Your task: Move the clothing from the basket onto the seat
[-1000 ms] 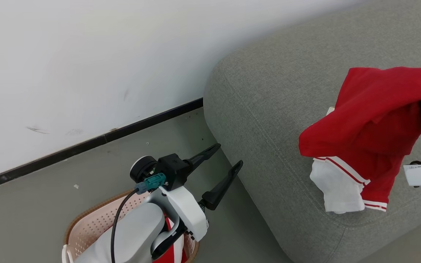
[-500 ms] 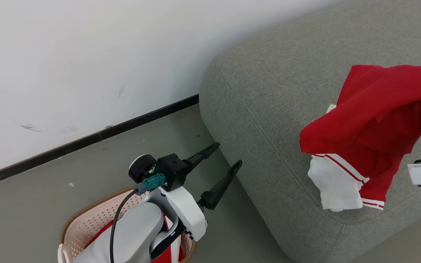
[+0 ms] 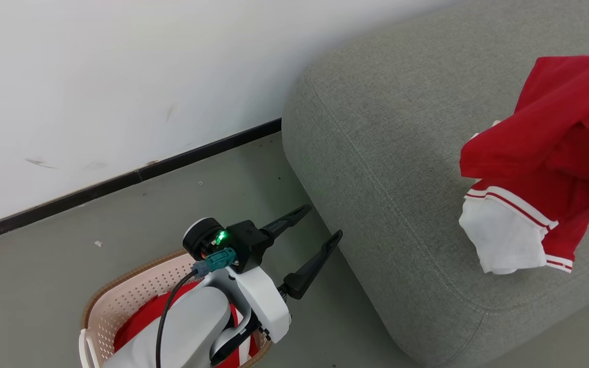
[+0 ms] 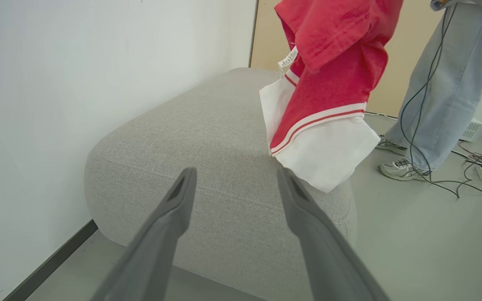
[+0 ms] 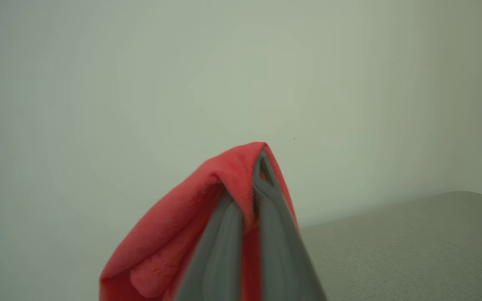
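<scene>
Where Each Item Stood: Holdings and Positions

Where the two long dark fingers of the right pincer (image 5: 260,167) met, they were clamped tight on a fold of a bright red soft-fabric garment (image 5: 174,246), which draped over their tips.

Item 1, that garment (image 3: 545,168): hanging in a bunch above the large grey woven-fabric upholstered seat (image 3: 391,128), at the right of the head view. White panel and red-and-white striped trim lowest; small white printed tag (image 4: 288,58) at one side. Whether its lowest edge touched the cushion could not be told.

Item 2, left pincer (image 3: 322,221): fingers spread wide, nothing between them, held in the air near the seat's rounded front corner, pointing toward it, not touching.

Item 3, oval cream-white perforated plastic basket (image 3: 120,301) with brown woven-look rim: on the grey floor (image 3: 44,286), directly below the left forearm, well apart from the held garment.

Item 4, more red clothing (image 3: 138,319) with white trim: inside the basket, partly hidden by the arm.

Item 5, white wall (image 3: 95,76) with black skirting strip (image 3: 120,182): behind basket and seat.

Item 6, a person's legs in pale blue jeans (image 4: 442,83) and grey-white trainers (image 4: 396,169): standing on the floor beyond the seat.
</scene>
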`<state>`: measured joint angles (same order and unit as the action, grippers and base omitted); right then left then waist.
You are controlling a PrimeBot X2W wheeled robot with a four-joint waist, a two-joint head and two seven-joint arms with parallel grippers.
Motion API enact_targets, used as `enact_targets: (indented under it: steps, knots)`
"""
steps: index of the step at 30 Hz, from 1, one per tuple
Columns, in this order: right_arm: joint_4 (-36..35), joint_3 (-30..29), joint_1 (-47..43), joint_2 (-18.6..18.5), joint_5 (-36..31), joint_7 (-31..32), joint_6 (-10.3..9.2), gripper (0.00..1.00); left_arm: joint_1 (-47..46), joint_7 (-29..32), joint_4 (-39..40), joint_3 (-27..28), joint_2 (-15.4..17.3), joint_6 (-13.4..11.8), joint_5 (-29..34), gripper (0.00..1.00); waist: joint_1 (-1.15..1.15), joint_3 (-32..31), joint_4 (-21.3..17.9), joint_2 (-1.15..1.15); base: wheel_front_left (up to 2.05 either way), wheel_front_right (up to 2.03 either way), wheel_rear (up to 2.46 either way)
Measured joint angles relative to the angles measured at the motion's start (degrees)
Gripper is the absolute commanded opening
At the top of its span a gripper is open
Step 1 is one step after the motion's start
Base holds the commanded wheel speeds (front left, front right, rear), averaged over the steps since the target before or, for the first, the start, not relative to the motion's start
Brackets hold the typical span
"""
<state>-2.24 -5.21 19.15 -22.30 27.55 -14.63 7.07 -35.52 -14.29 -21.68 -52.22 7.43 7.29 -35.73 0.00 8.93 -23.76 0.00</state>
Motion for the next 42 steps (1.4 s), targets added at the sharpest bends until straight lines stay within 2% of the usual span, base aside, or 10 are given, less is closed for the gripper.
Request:
enact_targets:
  steps: [13, 21, 26, 33, 42]
  knots:
    - [10.3, 0.2, 9.6, -5.0, 3.8, 0.0, 0.00, 0.00, -0.3, 0.2, 0.5, -0.8, 0.6, 0.0, 0.1, 1.00, 0.00, 3.6, 1.2, 0.00, 0.00, 0.00, 0.00]
    - [17.5, 0.2, 16.6, -6.1, 7.6, 0.0, 0.00, 0.00, -0.9, 1.2, 1.1, -1.1, 1.6, 0.0, 0.2, 1.00, 0.00, 6.5, 2.3, 0.00, 0.00, 0.00, 0.00]
    - [20.8, -1.0, 22.0, -7.2, 9.2, 0.0, 0.00, 0.00, -2.0, 1.8, 2.0, -1.1, 2.0, 0.0, 0.6, 1.00, 0.00, 8.5, 3.1, 0.00, 0.00, 0.00, 0.00]
    - [23.4, -0.4, 26.5, -10.7, 9.1, 0.0, 0.00, 0.00, -2.8, 2.6, 3.2, -1.1, 2.4, 0.0, 1.1, 1.00, 0.00, 11.4, 4.2, 0.00, 0.00, 0.00, 0.00]
    - [29.2, 3.4, 24.7, -9.0, 8.7, 0.0, 0.00, 0.00, -5.6, 3.6, 4.6, -1.2, 3.0, 0.0, 2.1, 1.00, 0.00, 15.4, 5.5, 0.00, 0.00, 0.00, 0.00]
